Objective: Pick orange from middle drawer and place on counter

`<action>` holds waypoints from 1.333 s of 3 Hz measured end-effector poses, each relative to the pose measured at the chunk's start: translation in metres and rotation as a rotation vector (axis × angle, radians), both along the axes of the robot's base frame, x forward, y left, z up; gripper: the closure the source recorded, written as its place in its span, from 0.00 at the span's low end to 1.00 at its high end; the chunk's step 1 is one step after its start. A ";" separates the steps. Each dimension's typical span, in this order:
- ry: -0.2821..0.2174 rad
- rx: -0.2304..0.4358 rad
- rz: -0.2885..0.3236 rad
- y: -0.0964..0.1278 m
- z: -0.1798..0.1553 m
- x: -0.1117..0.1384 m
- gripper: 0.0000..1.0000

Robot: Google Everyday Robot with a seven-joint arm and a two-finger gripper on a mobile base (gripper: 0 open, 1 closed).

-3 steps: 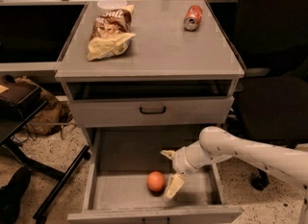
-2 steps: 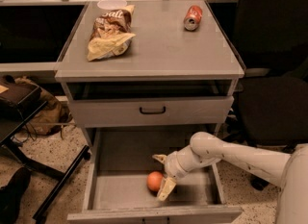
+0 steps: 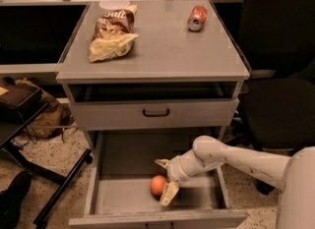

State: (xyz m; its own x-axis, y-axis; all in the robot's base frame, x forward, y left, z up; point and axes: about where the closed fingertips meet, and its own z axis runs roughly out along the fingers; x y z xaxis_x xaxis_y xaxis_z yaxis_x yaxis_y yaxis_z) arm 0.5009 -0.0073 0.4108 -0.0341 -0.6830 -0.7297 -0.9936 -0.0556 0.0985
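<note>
The orange (image 3: 157, 185) lies on the grey floor of the pulled-out middle drawer (image 3: 118, 193), near its front. My gripper (image 3: 164, 180) reaches in from the right on a white arm and is open, one cream finger (image 3: 162, 163) behind the orange and the other (image 3: 168, 194) in front of it. The orange sits just left of the fingers, partly between them; I cannot tell if they touch it. The counter (image 3: 162, 51) is the flat grey top of the cabinet above.
On the counter lie a chip bag (image 3: 113, 34), a red soda can (image 3: 197, 17) on its side and a white plate (image 3: 114, 3). A closed drawer front with a black handle (image 3: 156, 112) sits above the open drawer. A black chair (image 3: 280, 75) stands right, a table leg (image 3: 59, 188) left.
My gripper has moved left inside the drawer, closing in on the orange until its fingers straddle it. The orange has stayed in place.
</note>
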 end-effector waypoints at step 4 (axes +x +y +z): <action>0.049 0.008 0.006 0.015 -0.049 0.007 0.19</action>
State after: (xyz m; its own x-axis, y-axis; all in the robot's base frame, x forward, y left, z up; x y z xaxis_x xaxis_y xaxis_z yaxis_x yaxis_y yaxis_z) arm 0.5078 0.0080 0.3617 -0.0656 -0.6775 -0.7326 -0.9873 -0.0626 0.1463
